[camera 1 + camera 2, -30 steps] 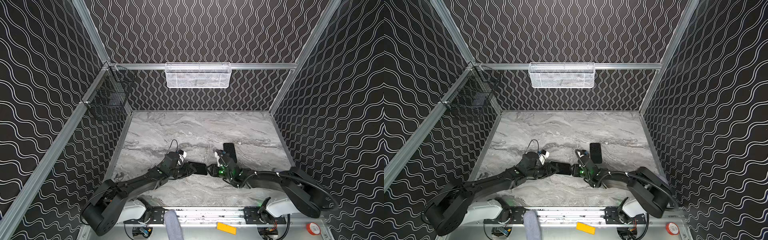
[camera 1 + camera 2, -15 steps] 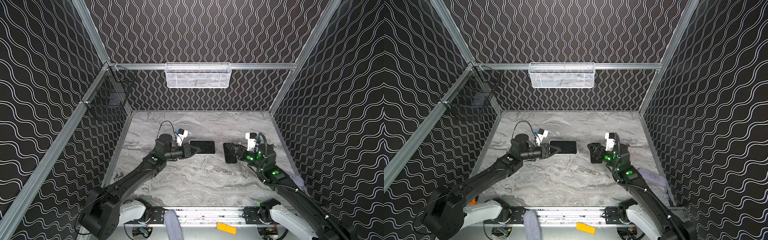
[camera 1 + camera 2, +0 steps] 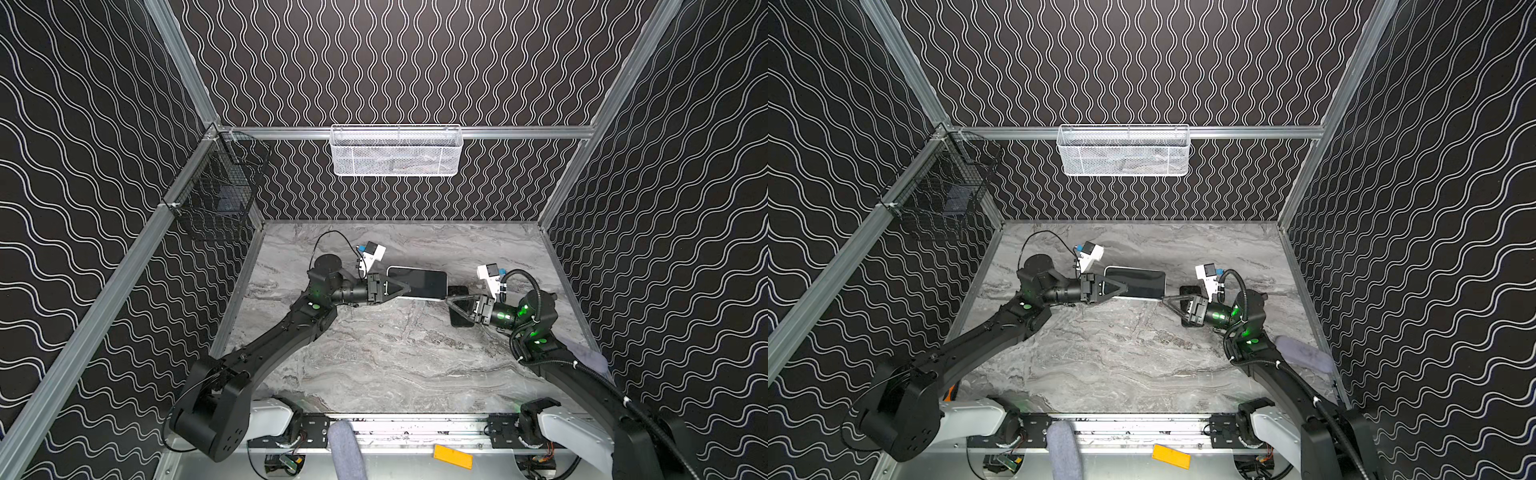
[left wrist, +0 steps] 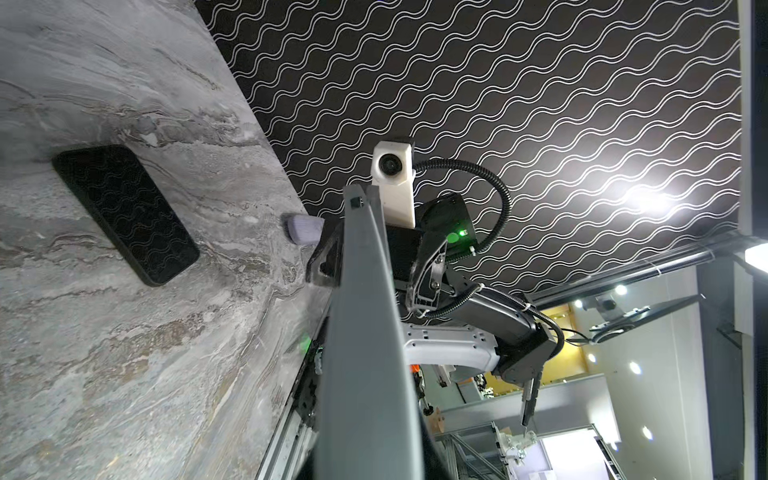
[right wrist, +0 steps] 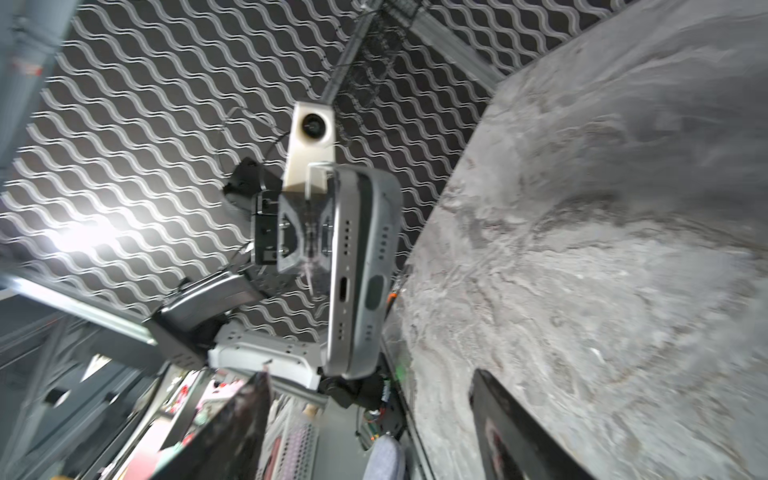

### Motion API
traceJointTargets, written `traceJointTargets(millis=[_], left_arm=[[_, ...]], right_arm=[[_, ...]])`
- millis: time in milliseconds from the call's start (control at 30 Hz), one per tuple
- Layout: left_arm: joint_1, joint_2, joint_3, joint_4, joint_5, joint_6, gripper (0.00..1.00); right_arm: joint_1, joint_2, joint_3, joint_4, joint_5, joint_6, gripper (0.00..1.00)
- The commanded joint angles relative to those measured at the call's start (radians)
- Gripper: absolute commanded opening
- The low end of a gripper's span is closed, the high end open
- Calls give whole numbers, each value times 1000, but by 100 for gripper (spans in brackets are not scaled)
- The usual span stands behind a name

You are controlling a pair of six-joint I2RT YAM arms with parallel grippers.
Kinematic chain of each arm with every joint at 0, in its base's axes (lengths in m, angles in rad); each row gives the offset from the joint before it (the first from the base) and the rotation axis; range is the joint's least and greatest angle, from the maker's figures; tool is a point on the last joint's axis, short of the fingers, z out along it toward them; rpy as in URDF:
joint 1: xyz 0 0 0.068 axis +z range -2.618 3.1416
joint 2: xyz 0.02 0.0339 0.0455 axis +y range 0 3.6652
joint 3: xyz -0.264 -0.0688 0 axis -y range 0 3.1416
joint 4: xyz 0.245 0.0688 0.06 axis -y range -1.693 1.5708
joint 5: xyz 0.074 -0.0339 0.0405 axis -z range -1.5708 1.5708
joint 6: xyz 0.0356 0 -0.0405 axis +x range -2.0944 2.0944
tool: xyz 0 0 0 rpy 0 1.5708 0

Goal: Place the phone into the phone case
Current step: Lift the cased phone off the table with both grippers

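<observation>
The right pincer [image 3: 451, 303] has swung in toward the free end of the phone [image 3: 424, 282], jaws wide above the phone case [image 4: 124, 212]; the left pincer [image 3: 405, 287] clamps the other end over open table [image 3: 395, 357].

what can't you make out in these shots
- phone case: in both top views, partly hidden under the right gripper.
- phone screen: the left wrist view shows it nearly edge-on only.
- Right wrist view: motion blur smears the fingers.
- white basket contents: the mesh hides them.
</observation>
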Motion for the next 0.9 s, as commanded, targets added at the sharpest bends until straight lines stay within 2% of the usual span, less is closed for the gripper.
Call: traceJointTargets(millis=[0, 133, 267, 433, 867], left_arm=[[3, 3, -4, 126, 24, -39, 0], [2, 2, -7, 122, 23, -37, 0], [2, 6, -10, 131, 22, -45, 0], [2, 15, -16, 152, 24, -57, 0], [2, 39, -4, 161, 29, -62, 0]], right_arm=[[29, 39, 24, 209, -48, 90, 76], [63, 93, 56, 275, -36, 126, 71], [65, 118, 63, 349, -21, 169, 57], [65, 116, 66, 337, -4, 174, 38], [62, 94, 68, 265, 20, 143, 8]])
